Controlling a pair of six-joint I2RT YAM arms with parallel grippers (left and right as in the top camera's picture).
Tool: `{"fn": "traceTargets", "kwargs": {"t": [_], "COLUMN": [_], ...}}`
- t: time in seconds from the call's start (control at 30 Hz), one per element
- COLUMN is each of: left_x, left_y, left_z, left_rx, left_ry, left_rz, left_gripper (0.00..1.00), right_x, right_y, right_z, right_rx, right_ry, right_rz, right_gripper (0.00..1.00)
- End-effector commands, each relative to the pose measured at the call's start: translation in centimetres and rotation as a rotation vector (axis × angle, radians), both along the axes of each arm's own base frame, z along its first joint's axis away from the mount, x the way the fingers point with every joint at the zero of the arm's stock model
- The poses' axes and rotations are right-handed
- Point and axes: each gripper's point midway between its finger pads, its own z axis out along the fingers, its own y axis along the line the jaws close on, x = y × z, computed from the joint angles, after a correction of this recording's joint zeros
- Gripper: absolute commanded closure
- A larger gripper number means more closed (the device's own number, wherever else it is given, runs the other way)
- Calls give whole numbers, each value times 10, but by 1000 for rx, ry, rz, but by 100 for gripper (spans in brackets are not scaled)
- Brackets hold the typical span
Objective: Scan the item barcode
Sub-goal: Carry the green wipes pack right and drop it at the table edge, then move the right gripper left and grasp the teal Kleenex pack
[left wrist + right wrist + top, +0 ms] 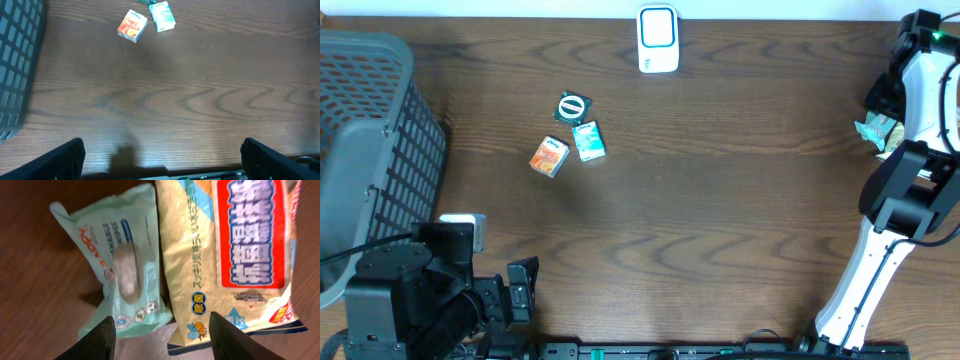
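A mint-green wipes packet [125, 275] and a beige packet with a red and blue label [235, 255] lie side by side on the wood table. My right gripper [162, 340] is open just over their lower ends, one finger on each side, clamping nothing. From overhead the mint packet [873, 131] shows at the far right edge beside the right arm [920, 80]. The white barcode scanner [657, 40] stands at the back centre. My left gripper [525, 290] rests open at the front left, with nothing between its fingers [55, 162].
A round tin [573, 107], a teal packet [588, 141] and an orange packet [549, 157] lie left of centre; the teal packet [162, 16] and the orange packet [132, 26] also show in the left wrist view. A grey mesh basket [365, 120] fills the left side.
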Motion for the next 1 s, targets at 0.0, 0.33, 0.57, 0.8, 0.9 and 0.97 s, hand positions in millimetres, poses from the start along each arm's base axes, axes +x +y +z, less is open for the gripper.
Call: {"fn": "traceTargets", "kwargs": {"t": [0.0, 0.33, 0.57, 0.8, 0.9, 0.97], "left_x": [1, 1, 1, 1, 1, 1], "left_y": [2, 2, 2, 2, 2, 2], "left_z": [0, 0, 0, 0, 0, 0], "left_rx": [4, 4, 4, 4, 4, 4], "left_ry": [0, 0, 0, 0, 0, 0], "left_rz": [10, 10, 10, 10, 10, 10], "left_gripper": [2, 2, 2, 3, 2, 2], "right_x": [4, 44, 32, 15, 11, 9], "right_y": [11, 184, 293, 390, 430, 454], "right_z": [20, 89, 107, 86, 75, 69], "right_rx": [59, 808, 1009, 896, 802, 745], "right_ry": [-61, -387, -378, -240, -207, -197], "right_rz": [10, 485, 777, 987, 1052, 1063], "right_gripper": [46, 42, 38, 35, 32, 36]}}
